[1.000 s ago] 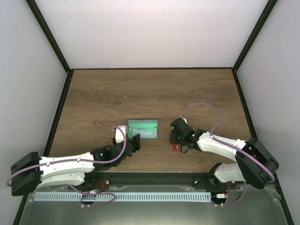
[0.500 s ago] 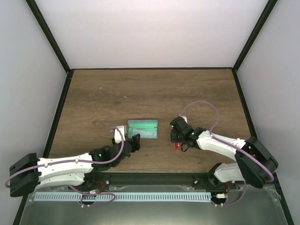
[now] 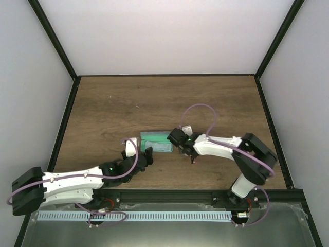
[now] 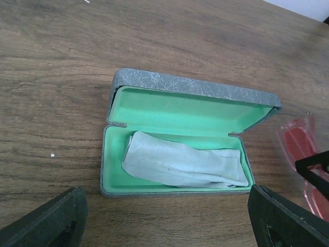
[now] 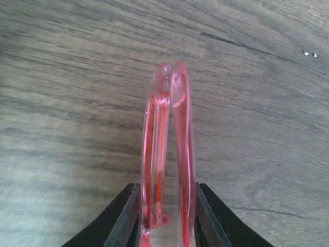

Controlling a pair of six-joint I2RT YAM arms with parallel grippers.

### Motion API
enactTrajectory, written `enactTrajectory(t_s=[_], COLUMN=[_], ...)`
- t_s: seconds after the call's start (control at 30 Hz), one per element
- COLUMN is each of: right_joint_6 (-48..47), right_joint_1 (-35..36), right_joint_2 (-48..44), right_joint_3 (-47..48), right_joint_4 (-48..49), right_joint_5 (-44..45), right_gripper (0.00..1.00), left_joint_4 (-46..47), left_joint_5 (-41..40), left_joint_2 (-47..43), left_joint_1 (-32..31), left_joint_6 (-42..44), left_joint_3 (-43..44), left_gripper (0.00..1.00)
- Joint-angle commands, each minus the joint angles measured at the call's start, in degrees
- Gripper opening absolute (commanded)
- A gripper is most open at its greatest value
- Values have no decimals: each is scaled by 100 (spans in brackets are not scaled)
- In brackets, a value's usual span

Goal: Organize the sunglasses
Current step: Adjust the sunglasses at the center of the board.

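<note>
From above, the open case (image 3: 157, 137) lay near the middle of the tabletop (image 3: 103, 103). The left pincer (image 3: 139, 152) was spread wide before it.

Left wrist: a cloth (image 4: 180, 164) lay inside the case. The sunglasses (image 4: 298, 144) were just beside it.

Right wrist: the right pincer (image 5: 167, 218) pinched the folded sunglasses.

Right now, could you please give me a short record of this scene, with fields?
case: open on the table, lid up, green lining
cloth: crumpled, lying inside the case
sunglasses: red, folded, outside the case, by its right end
right pincer: shut on the sunglasses
left pincer: open, empty, at the case's near side
task state: sunglasses not yet in the case
</note>
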Motion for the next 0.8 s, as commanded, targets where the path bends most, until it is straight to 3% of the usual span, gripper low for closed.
enactTrajectory(t_s=[0.0,0.1,0.23,0.4,0.77], right_joint_6=[509,914,1068,940,757], right_joint_1=[117,161,381,470,227], right_joint_2=[853,1541,1750,1080,-385], right_joint_3=[712,1135,1287,966,261], right_joint_4=[-980,-1459,-1375,-700,-108], right_joint_5=[993,1335,1232,716,339], right_gripper=[28,29,42,51,54], left_joint_4=[-67,-124,-187,-145,-24], left_joint_5=[-155,-188,-191,-98,152], left_joint_2=[-179,-305,-439,-413,-224], left_joint_1=[48,80,169,292,411], left_joint_6=[37,44,130,240,356], left_joint_3=[-12,-78,-133,-158,-39], left_gripper=[88,88,88,88,88])
